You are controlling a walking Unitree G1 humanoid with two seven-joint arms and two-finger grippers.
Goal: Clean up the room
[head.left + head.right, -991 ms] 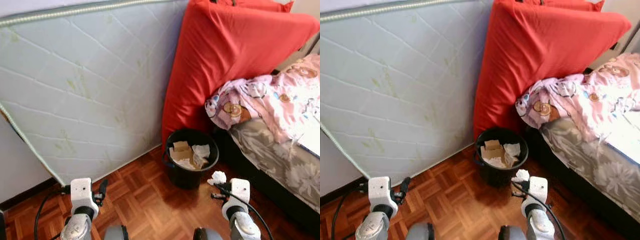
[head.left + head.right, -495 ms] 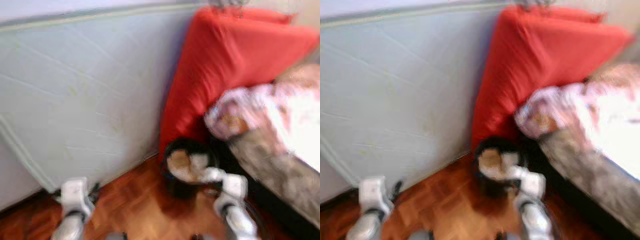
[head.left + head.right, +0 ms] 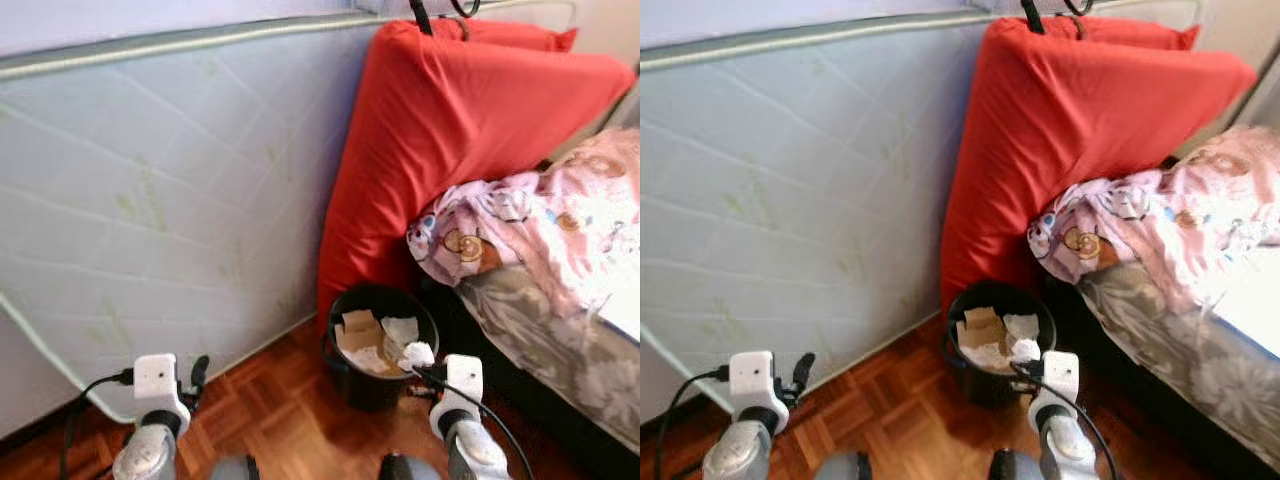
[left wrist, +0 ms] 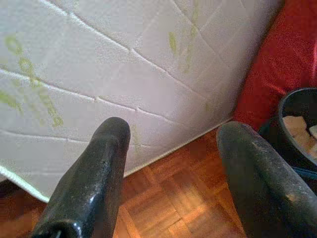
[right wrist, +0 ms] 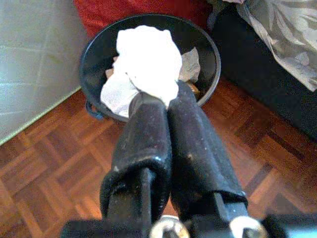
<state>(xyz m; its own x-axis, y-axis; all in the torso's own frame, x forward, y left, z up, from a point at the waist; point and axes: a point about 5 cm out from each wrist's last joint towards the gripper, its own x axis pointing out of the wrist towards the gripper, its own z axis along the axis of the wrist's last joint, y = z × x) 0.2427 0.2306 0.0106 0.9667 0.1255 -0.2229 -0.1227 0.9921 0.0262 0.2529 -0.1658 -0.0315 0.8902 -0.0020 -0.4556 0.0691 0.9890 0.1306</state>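
R hand (image 5: 157,101): fingers pinched tight on crumpled white tissue (image 5: 147,59), held at near rim of black bin (image 3: 352,372). Bin opening lies directly ahead of and below the wad, partly filled w/ paper scraps. Judgement: short fwd reach, then release. L hand (image 4: 171,168): fingers apart, holding nothing, facing upright mattress (image 3: 150,180), well off bin.

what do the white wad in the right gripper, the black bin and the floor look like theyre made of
White wad in the right gripper: probably tissue or thin paper, matte, soft crumpled folds.
Black bin: likely plastic, smooth round wall with a faint sheen.
Floor: wood parquet, reddish-brown blocks in a basket-weave pattern, slightly glossy.
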